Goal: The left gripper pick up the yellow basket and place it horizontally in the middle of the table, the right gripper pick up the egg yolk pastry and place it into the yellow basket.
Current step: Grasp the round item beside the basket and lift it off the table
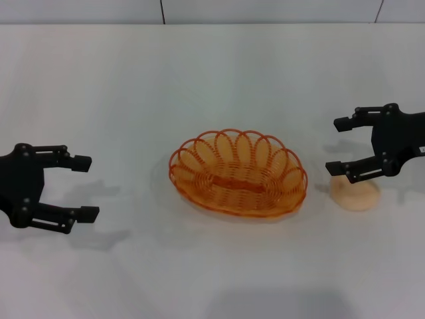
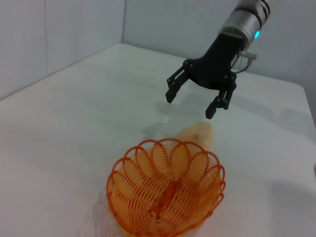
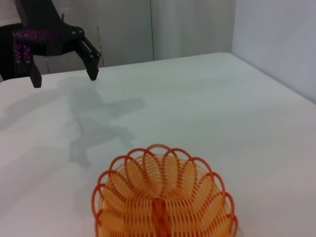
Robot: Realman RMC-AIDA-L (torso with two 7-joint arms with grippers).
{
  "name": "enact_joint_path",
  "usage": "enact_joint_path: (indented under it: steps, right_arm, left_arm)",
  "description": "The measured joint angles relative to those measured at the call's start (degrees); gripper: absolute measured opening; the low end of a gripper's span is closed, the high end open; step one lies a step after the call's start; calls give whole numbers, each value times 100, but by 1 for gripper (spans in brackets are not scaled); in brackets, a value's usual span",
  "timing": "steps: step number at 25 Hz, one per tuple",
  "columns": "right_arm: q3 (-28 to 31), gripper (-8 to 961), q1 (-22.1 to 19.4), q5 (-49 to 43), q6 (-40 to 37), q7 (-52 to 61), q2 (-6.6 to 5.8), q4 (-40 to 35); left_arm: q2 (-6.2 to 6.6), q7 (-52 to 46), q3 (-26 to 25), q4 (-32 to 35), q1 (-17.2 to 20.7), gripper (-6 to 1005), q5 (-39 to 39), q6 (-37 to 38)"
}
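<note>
The yellow basket (image 1: 238, 183) stands lengthwise across the middle of the table (image 1: 199, 73), empty. It also shows in the left wrist view (image 2: 165, 192) and the right wrist view (image 3: 163, 197). The egg yolk pastry (image 1: 358, 194) lies on the table just right of the basket, and shows beyond it in the left wrist view (image 2: 197, 133). My right gripper (image 1: 336, 146) is open and hovers just above the pastry, its nearer finger over the pastry's far edge; it also shows in the left wrist view (image 2: 191, 104). My left gripper (image 1: 89, 188) is open and empty, well left of the basket; it also shows in the right wrist view (image 3: 64, 78).
Grey wall panels (image 1: 265, 10) run along the table's far edge. White tabletop stretches in front of and behind the basket.
</note>
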Motion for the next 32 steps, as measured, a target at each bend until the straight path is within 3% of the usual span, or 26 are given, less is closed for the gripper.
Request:
enact_joint_path:
  steps: [4,8,14,18,27,32]
  right_arm:
    - [-11,851,-7,-10,-23,30,-18,-6]
    - [-34,838,32,-263,-197,539,-121,-204]
    - [-286,817,196,-1080,-514,1709,-95,-998]
    - [-645,804,565,-1575,-772,2536,-126,-1129]
    - [-857,759,960,-2278,-670,3078,60,-861]
    - [-1153,742,1089,-2332,-298,3170,64,-422]
  left_arm:
    - [-26,260,-1,124,69,895,35,-1]
    - [-68,512,-3,208,113,894,43,-22]
    - [-127,831,-2,225,123,893,168,-40]
    - [-159,959,26,227,111,893,248,-35]
    - [-386,966,372,550,122,891,330,-174]
    - [-459,945,435,642,130,890,470,-198]
